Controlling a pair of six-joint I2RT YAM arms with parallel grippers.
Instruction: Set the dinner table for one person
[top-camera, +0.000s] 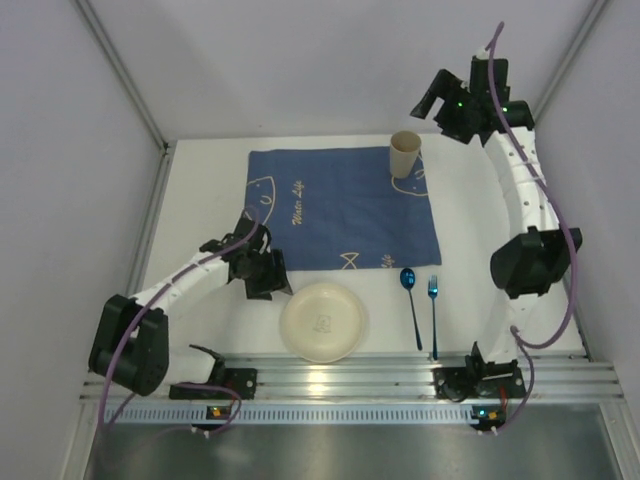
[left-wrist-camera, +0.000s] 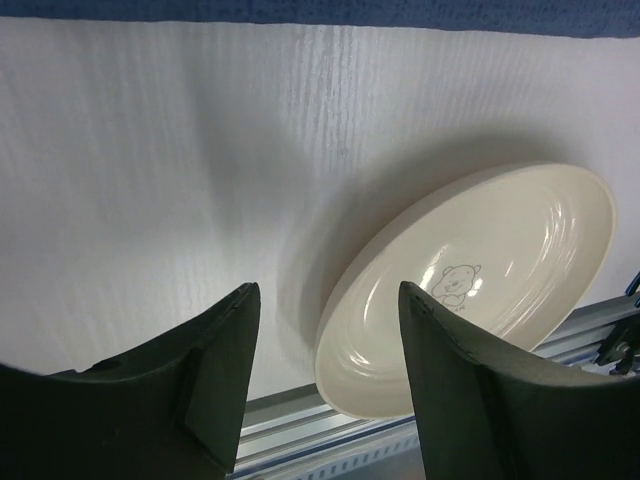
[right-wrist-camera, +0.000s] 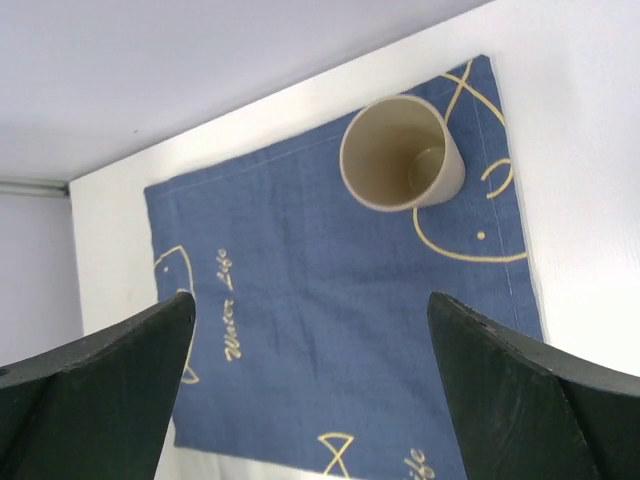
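The dinner table (top-camera: 470, 200) is a white top. A dark blue fish-print cloth (top-camera: 340, 205) lies on it, with a beige cup (top-camera: 405, 152) upright on the cloth's far right corner. A cream plate (top-camera: 323, 321) sits on bare table in front of the cloth, near the rail. A blue spoon (top-camera: 410, 300) and blue fork (top-camera: 433, 312) lie right of the plate. My left gripper (top-camera: 268, 278) is open and empty, low beside the plate's far left rim; the plate (left-wrist-camera: 480, 290) lies ahead of its fingers (left-wrist-camera: 225, 370). My right gripper (top-camera: 437, 97) is open, empty, raised above the cup (right-wrist-camera: 400, 155).
A slotted aluminium rail (top-camera: 340, 375) runs along the near edge, carrying both arm bases. White walls close in the left, back and right sides. The cloth (right-wrist-camera: 340, 330) fills most of the right wrist view. Bare table (left-wrist-camera: 150, 150) lies left of the plate.
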